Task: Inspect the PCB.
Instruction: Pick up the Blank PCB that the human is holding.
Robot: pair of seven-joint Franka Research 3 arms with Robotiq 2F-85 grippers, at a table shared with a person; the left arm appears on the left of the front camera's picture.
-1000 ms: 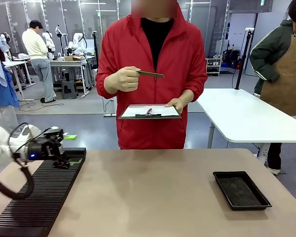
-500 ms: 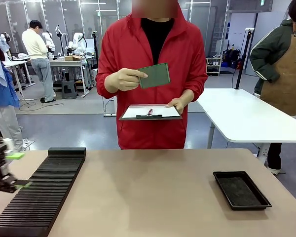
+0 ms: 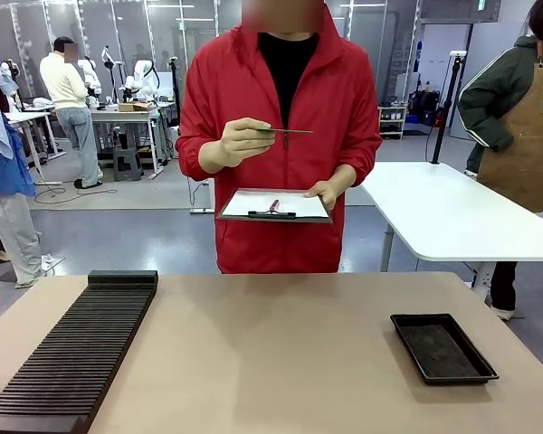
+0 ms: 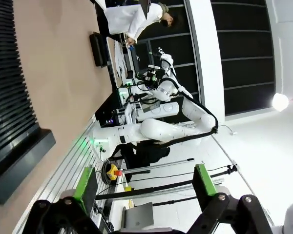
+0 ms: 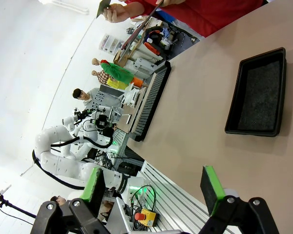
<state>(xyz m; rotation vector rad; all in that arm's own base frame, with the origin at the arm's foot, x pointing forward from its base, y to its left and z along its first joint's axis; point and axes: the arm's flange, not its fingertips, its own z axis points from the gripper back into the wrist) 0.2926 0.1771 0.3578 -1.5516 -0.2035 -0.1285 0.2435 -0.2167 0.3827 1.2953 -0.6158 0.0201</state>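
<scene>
Across the bench [image 3: 281, 344], just above the clipboard [image 3: 274, 205], a person's hand [image 3: 238, 143] holds the PCB [image 3: 288, 132] edge-on, so I should hold my left pincer [image 4: 144, 187] and right pincer [image 5: 154, 192], both spread wide and empty, well back from that clipboard.

Wide bare table [image 3: 281, 362] mid, btw slotted rack [image 3: 72, 353] L & black tray [image 3: 443, 348] R; clipboard [image 3: 276, 205] held beyond far edge.

Bright, even overhead light; soft shadows; wrist views wide-angle warped; lamp [image 4: 280, 101] glare, washed-out whites.
</scene>
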